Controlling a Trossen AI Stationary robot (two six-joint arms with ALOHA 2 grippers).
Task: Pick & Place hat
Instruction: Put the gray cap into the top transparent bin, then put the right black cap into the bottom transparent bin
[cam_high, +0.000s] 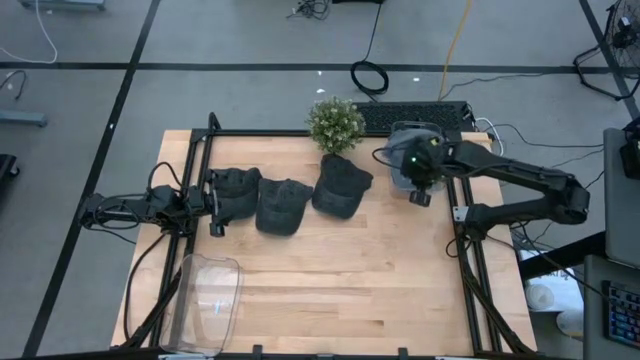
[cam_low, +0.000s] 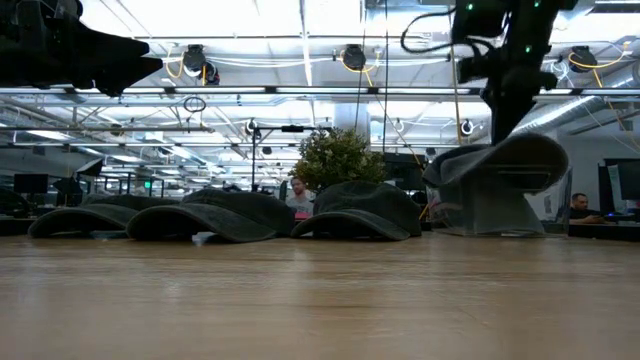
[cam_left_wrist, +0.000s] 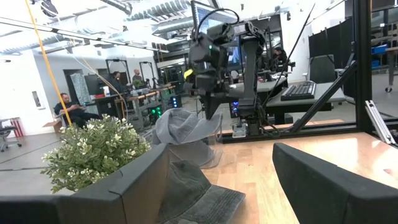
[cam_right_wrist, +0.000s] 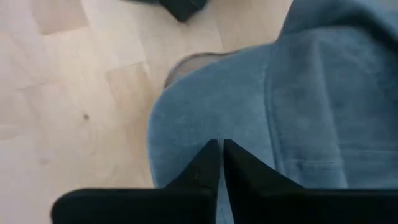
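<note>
A grey-blue hat (cam_high: 408, 145) lies on a clear container (cam_low: 490, 215) at the table's far right. My right gripper (cam_high: 420, 178) comes down onto it and is shut on its cloth. Three dark caps (cam_high: 232, 192), (cam_high: 282, 205), (cam_high: 342, 187) lie in a row, brims down on the wood, in the middle of the table. My left gripper (cam_left_wrist: 230, 186) stands open and level at the table's left edge, raised above the leftmost cap and touching nothing. My right gripper pinches cloth on the top of the grey hat (cam_right_wrist: 249, 124) between its two shut fingers (cam_right_wrist: 208, 162). The fingers slant steeply down from above. The hat (cam_low: 500, 165) still lies on the clear container, one edge (cam_low: 545, 150) curled upward. One layer or a fold, I cannot tell.
A small potted plant (cam_high: 335, 122) stands at the far edge beside the rightmost cap. A second clear container (cam_high: 205, 300) sits at the near left corner. A keyboard (cam_high: 415, 115) lies beyond the far edge. Bare wood (cam_high: 340, 280) spans the near half.
</note>
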